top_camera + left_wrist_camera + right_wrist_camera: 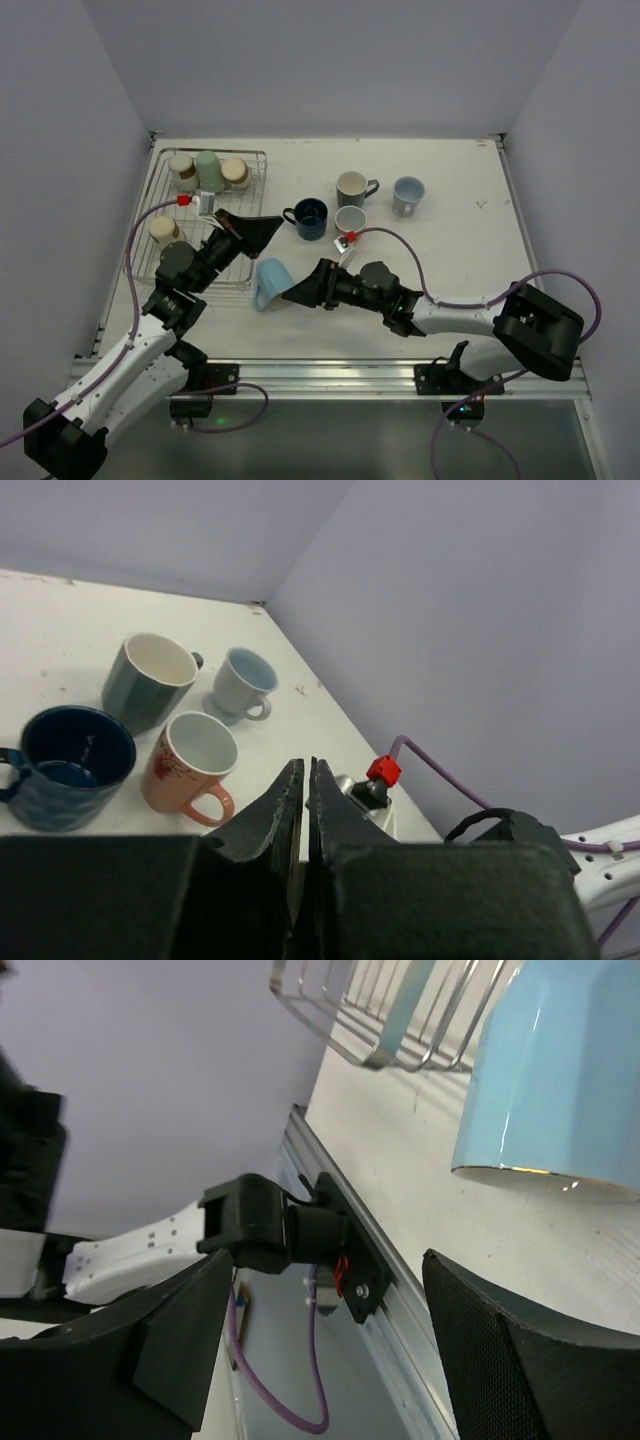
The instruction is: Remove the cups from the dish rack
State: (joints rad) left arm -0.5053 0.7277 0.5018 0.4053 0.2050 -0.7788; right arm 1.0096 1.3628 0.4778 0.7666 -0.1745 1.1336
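Note:
The dish rack, a silver wire basket, sits at the left and holds a mint green cup and three beige-and-brown cups. A light blue cup lies tipped on the table by the rack's near right corner, and it fills the upper right of the right wrist view. My right gripper is open just right of it, with nothing between its fingers. My left gripper is shut and empty over the rack's right edge, pointing at the table cups.
Right of the rack stand a navy mug, a grey-green mug, a salmon-pink mug and a pale blue-grey mug. All show in the left wrist view, the navy mug nearest. Pale lavender walls enclose the table.

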